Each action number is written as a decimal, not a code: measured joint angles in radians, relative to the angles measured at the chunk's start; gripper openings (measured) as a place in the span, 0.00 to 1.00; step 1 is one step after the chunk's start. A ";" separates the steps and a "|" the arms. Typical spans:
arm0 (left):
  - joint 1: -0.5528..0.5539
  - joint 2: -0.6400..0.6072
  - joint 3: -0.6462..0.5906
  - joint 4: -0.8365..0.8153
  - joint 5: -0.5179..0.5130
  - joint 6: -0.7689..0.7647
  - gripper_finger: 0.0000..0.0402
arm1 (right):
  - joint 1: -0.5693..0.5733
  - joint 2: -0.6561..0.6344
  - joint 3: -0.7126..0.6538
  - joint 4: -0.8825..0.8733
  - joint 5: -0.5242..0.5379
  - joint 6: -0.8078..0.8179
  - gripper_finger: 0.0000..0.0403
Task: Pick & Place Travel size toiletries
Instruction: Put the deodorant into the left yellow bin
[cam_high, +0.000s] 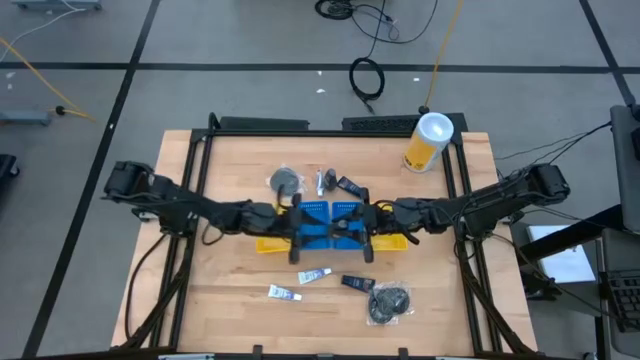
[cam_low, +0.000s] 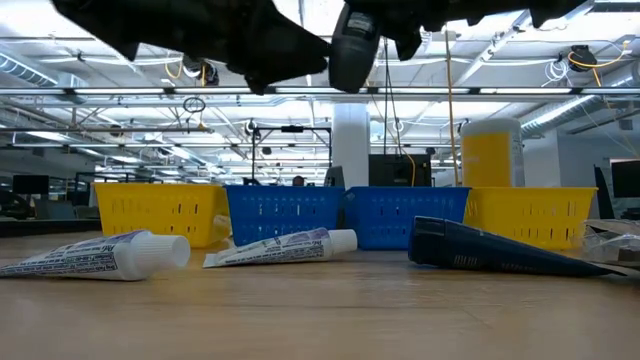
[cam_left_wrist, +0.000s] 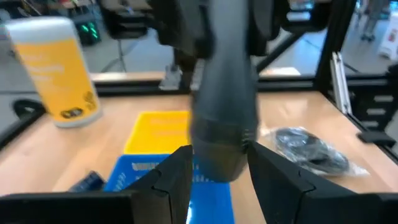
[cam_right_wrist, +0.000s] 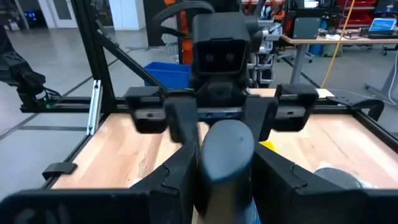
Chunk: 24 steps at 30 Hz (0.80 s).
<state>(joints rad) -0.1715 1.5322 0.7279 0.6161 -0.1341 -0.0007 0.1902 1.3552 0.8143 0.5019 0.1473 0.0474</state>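
A dark grey bottle (cam_left_wrist: 224, 134) is lifted between both grippers over the blue bins (cam_high: 318, 226); in the low view the bottle (cam_low: 355, 50) shows high above the table. My left gripper (cam_left_wrist: 219, 177) and right gripper (cam_right_wrist: 225, 177) face each other, and only the right is shut on it. On the near table lie two white tubes (cam_low: 100, 256) (cam_low: 285, 247), a navy packet (cam_low: 500, 252) and a grey-black bundle (cam_high: 390, 302). Another bundle (cam_high: 285, 180) and small items (cam_high: 345, 185) lie beyond the bins. My left gripper holds its two fingers part open at the dark grey bottle's wider end (cam_left_wrist: 222, 158). It comes from the table's left. The bottle is lifted clear of the table. My right gripper pinches the same bottle near its rounded end (cam_right_wrist: 227, 146), one finger (cam_right_wrist: 180, 180) on each side. It comes from the table's right, opposite the left gripper (cam_right_wrist: 214, 115).
Yellow bins (cam_low: 160, 212) (cam_low: 530, 215) flank the two blue bins (cam_low: 285, 213) in a row across the table's middle. A large yellow canister with a white lid (cam_high: 428, 140) stands at the far right corner. Black frame rails edge the table (cam_high: 190, 180).
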 joint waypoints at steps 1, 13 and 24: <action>0.000 0.011 0.016 -0.018 0.013 -0.001 0.39 | 0.000 0.000 0.000 -0.002 0.000 0.001 0.27; -0.002 0.023 0.051 -0.038 0.053 -0.033 0.39 | 0.001 0.000 0.000 -0.007 0.005 -0.013 0.27; -0.004 0.023 0.051 -0.037 0.036 -0.033 0.39 | 0.001 0.000 0.042 -0.014 0.008 -0.052 0.26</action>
<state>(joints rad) -0.1753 1.5547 0.7792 0.5792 -0.0983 -0.0342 0.1909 1.3552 0.8566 0.4881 0.1556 -0.0046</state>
